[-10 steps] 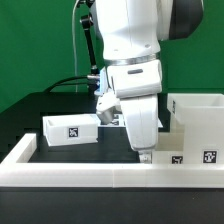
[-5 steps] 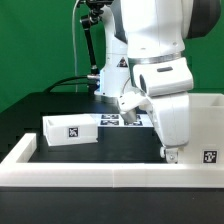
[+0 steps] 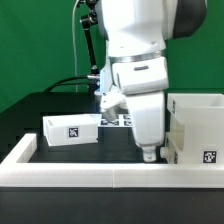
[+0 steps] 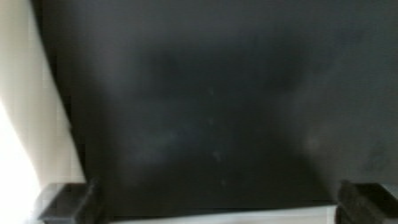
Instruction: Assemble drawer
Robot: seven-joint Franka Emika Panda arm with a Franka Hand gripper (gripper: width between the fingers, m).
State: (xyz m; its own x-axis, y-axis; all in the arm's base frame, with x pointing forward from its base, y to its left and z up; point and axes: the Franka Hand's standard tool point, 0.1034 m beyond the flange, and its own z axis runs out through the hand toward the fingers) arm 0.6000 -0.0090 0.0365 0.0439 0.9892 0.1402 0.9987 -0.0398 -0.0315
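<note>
A small white tray [image 3: 70,130] with a square tag lies on the black table at the exterior view's left. The tall white case [image 3: 200,122] stands at the right, with a tag low on its front. I cannot make out a second tray apart from it. My gripper [image 3: 149,154] hangs low over the table between the two, close beside the case's left wall. In the wrist view the gripper [image 4: 221,203] is open and empty. Its dark fingertips [image 4: 68,201] stand wide apart over bare black table.
A long low white border rail [image 3: 100,172] runs along the front of the table. The marker board [image 3: 122,120] lies behind my arm, mostly hidden. A pale strip [image 4: 25,110] runs along one side of the wrist view. Cables hang at the back.
My arm swung towards the exterior view's right, up to the case, then came back left. It now hangs slightly right of where it was one second ago. The tray and case have not moved.
</note>
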